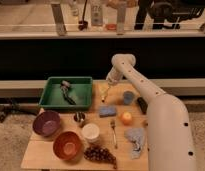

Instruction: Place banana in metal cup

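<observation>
The banana (104,92), small and pale yellow, lies on the wooden table (46,152) near its back edge, right of the green bin. My gripper (109,85) hangs over it at the end of the white arm (146,92), pointing down at the fruit's upper end, jaws open; I cannot tell whether it touches the fruit. The metal cup (79,118), small and shiny with a dark inside, stands upright left of centre, between the purple bowl and the blue sponge, well apart from the gripper.
A green bin (56,100) holding dark tools sits at the back left. Around the metal cup are a purple bowl (46,123), orange bowl (67,145), white cup (90,132), grapes (100,154), fork (114,132), blue sponge (107,110), orange fruit (126,118), blue-grey cup (128,97) and grey cloth (136,137).
</observation>
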